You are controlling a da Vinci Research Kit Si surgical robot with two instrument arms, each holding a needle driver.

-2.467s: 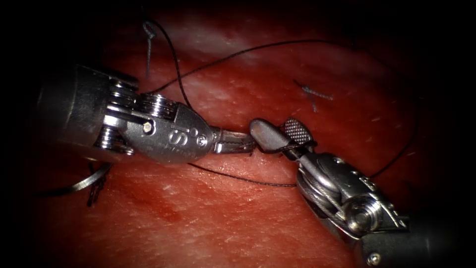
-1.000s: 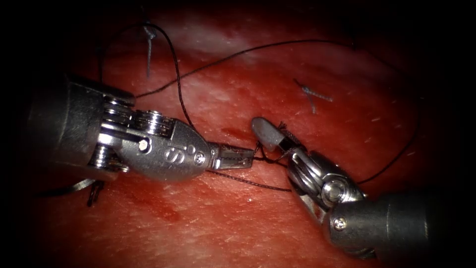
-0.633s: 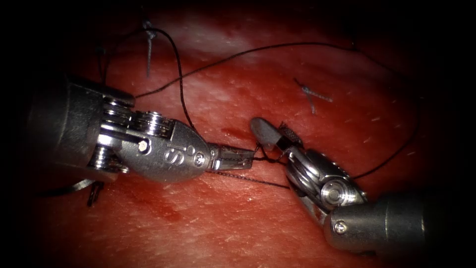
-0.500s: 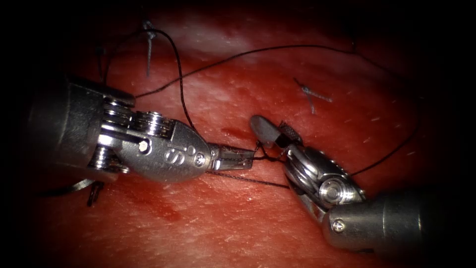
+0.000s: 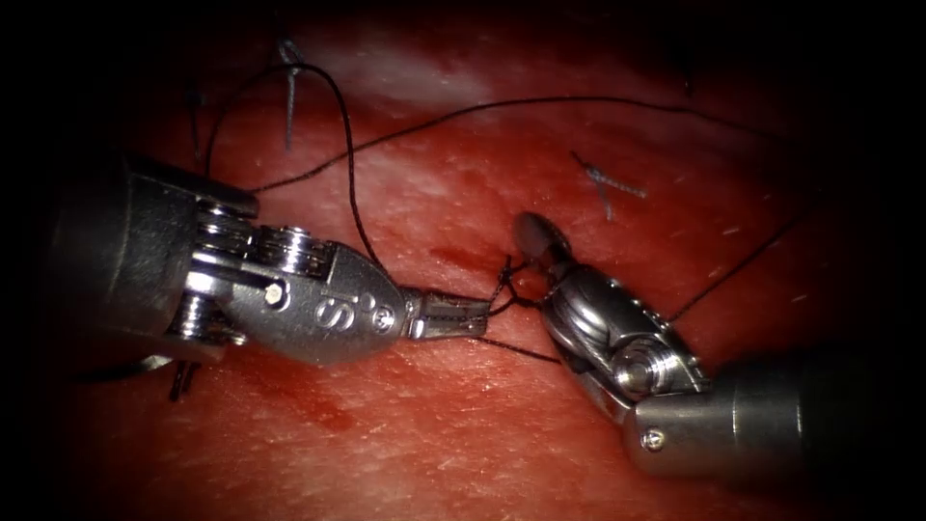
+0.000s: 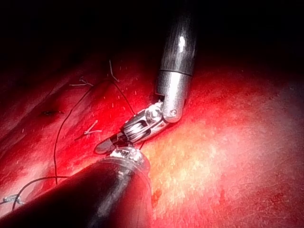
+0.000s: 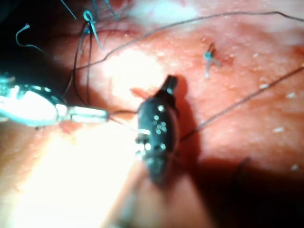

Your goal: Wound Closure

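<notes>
My left tool (image 5: 473,315) reaches in from 9 o'clock, nearly level, jaws pinching the thread (image 5: 502,289). My right tool (image 5: 536,236) angles in from 4 o'clock, thread looped around its jaws; I cannot tell their state. Both hover over the tissue (image 5: 434,434).

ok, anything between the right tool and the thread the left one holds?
Nothing visible but thread. The left tool, shut on the thread, sits just left of the right tool, which has thread looped round it; dark thread between.
</notes>
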